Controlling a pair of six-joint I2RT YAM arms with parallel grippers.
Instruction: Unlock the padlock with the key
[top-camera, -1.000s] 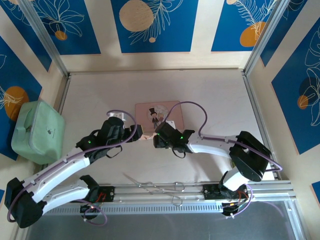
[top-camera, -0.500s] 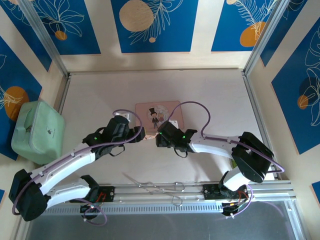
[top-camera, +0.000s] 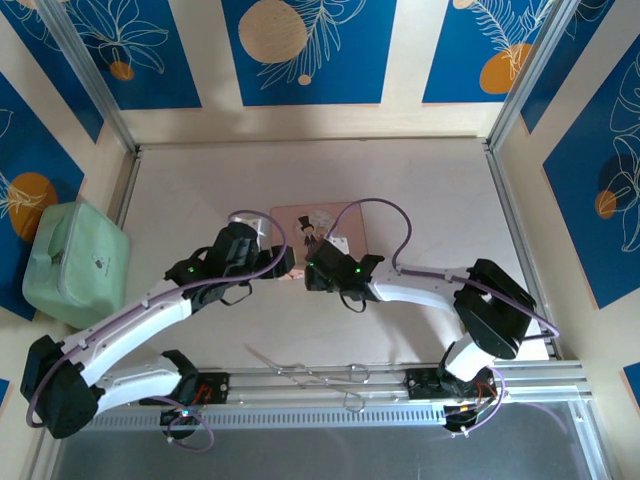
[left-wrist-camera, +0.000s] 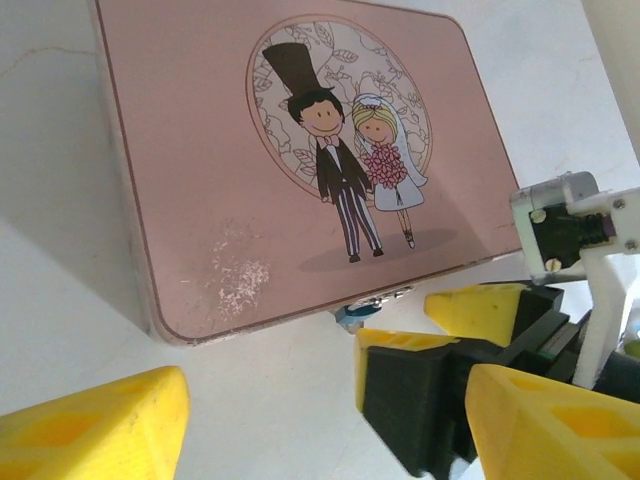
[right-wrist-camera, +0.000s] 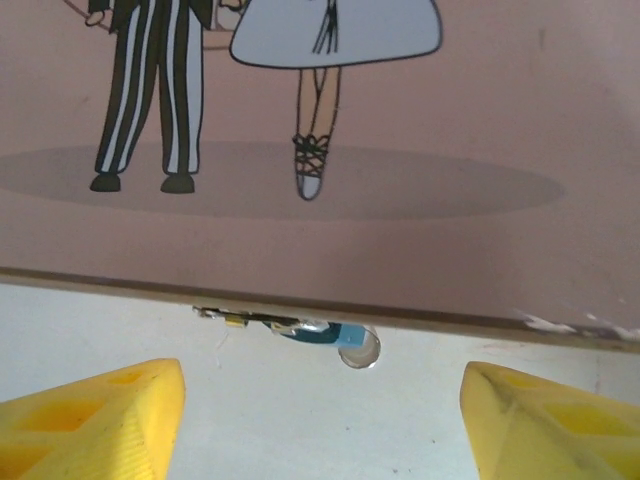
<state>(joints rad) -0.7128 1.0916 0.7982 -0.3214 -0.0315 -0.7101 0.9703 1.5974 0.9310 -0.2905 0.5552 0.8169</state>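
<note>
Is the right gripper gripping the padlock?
No, the right gripper is open, fingers wide apart, short of the padlock at the pink box's edge.

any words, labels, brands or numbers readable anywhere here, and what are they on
No text here can be read.
On the pink tin box: a bride-and-groom drawing on the lid, no words.
On the green case: a small dark mark on top, too small to read.

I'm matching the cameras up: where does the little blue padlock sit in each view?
Top external: too small to make out, at the pink tin's near edge.
Left wrist: padlock peeks from under the tin's near edge, lower middle.
Right wrist: centre, just below the tin's edge.
Shared landmark: the tin's bride-and-groom picture.
</note>
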